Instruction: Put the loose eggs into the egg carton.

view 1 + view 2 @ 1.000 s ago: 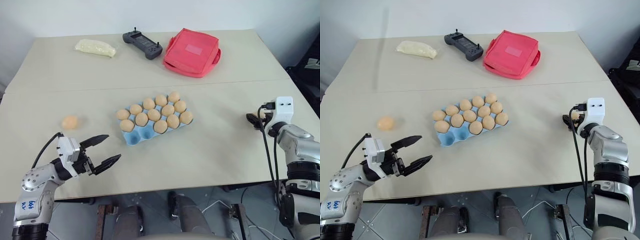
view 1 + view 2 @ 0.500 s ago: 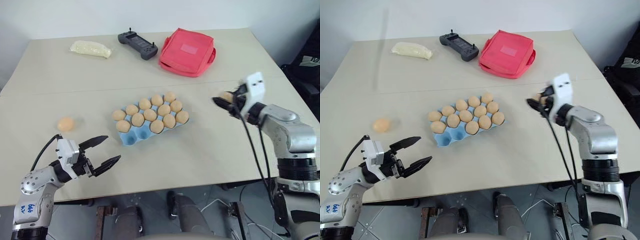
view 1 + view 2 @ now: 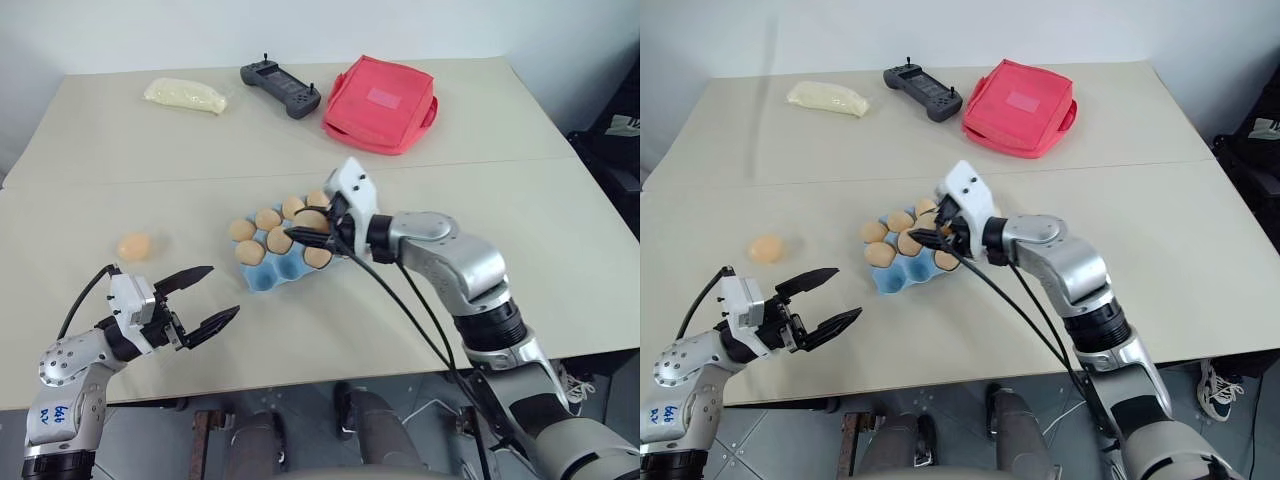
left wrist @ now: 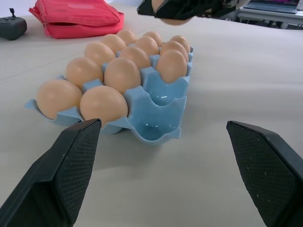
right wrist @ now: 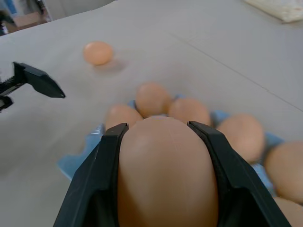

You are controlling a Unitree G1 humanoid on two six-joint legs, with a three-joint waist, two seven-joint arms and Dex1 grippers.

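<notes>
Table (image 3: 470,300) surface carries, at its middle, the egg carton (image 3: 262,276), light blue and nearly full; two cups at its near end stand empty. Beyond it lie a red pouch (image 3: 381,103), a black controller (image 3: 284,88) and a pale bag (image 3: 185,95).

Right gripper (image 3: 306,238) hangs over the carton with its fingers clamped on a held egg (image 5: 165,175). Left gripper (image 3: 202,299) hovers near the table's front edge, jaws spread wide and empty, pointing toward the carton. One loose egg (image 3: 134,246) rests on the table well to the carton's left.

Procedure for the step in hand: align the held egg above an empty near cup, not over the filled rows; exactly which cup it now overhangs is hard to judge. Lower vertically until the egg seats, then release gently. Avoid brushing neighbouring eggs.
</notes>
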